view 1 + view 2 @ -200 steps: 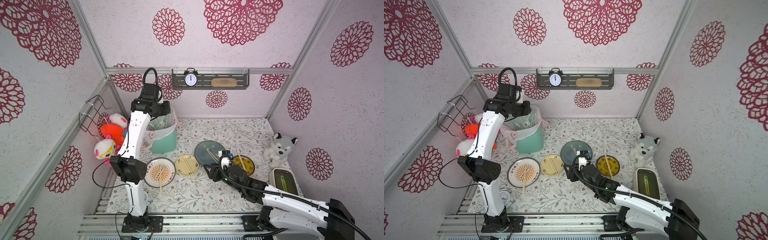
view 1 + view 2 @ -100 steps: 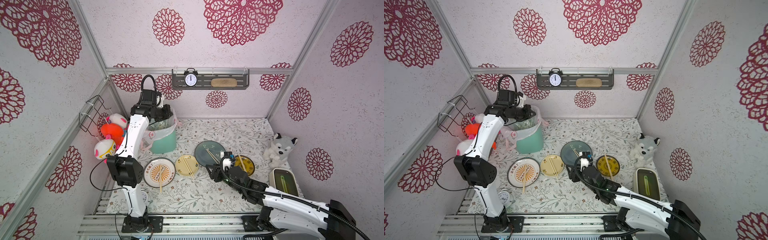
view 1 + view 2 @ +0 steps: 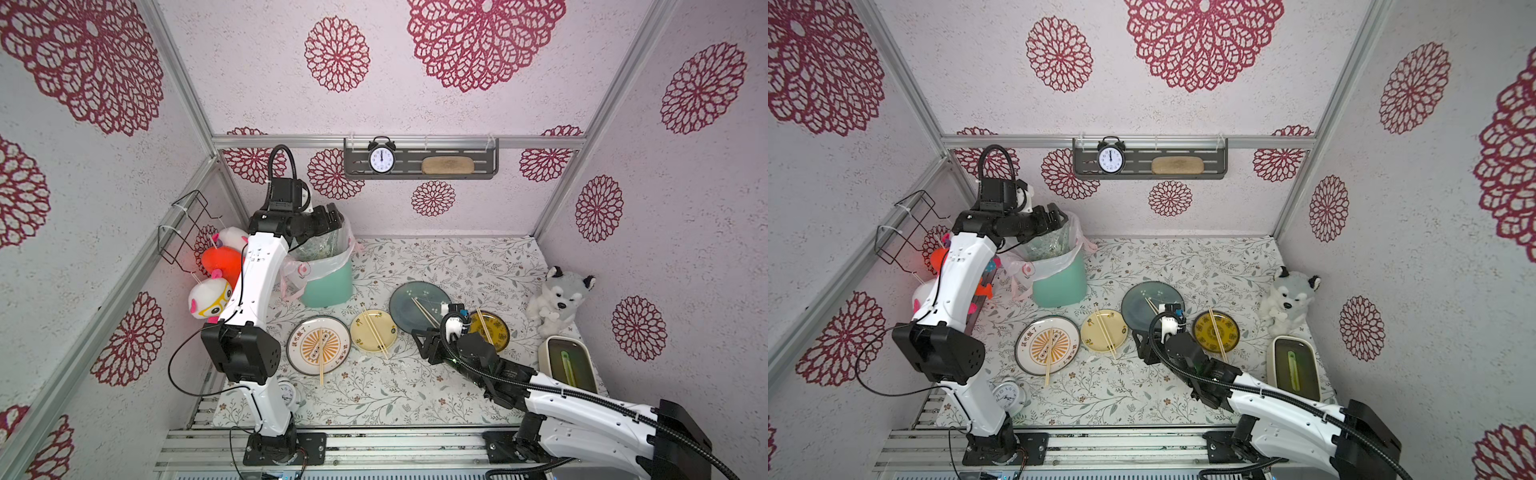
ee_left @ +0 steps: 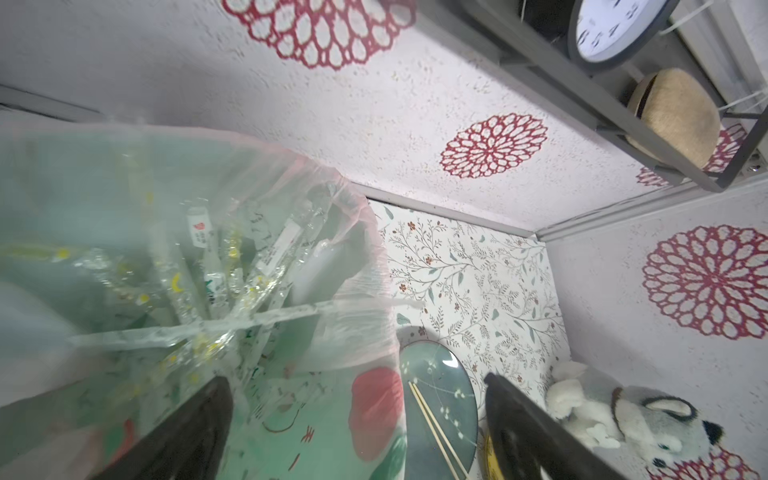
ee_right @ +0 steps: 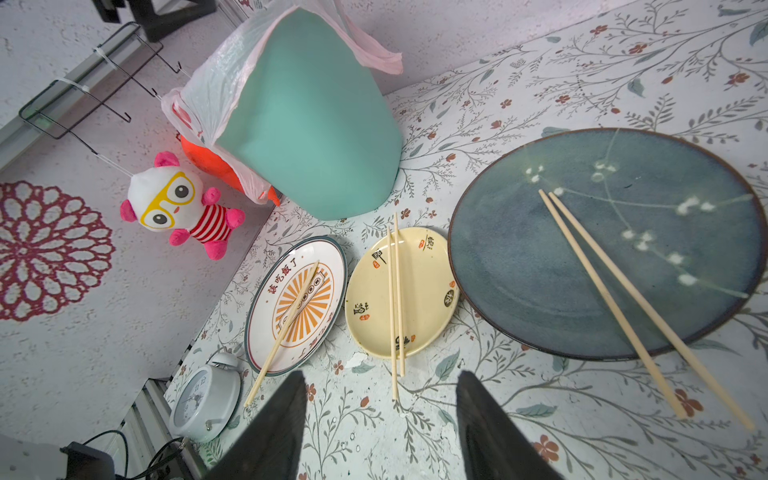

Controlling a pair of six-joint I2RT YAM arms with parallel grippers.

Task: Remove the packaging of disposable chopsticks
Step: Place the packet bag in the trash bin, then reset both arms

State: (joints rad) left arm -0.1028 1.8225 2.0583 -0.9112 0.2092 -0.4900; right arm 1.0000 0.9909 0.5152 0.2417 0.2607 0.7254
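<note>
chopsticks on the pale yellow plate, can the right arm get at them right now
Probably yes. The right gripper hangs open and empty just short of the chopsticks, whose ends overhang the pale yellow plate toward it; nothing lies between.

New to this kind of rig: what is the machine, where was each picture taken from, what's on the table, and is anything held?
Two white robot arms, each ending in a two-fingered gripper, work at a flowered table. Two pictures look down from one overhead double camera; the others come from a camera on each wrist. The sunburst plate, pale yellow plate, blue plate and mustard plate each carry bare chopsticks. The left gripper hangs open above the green bin, where clear sleeves lie. The right gripper is open too; neither holds anything.
</note>
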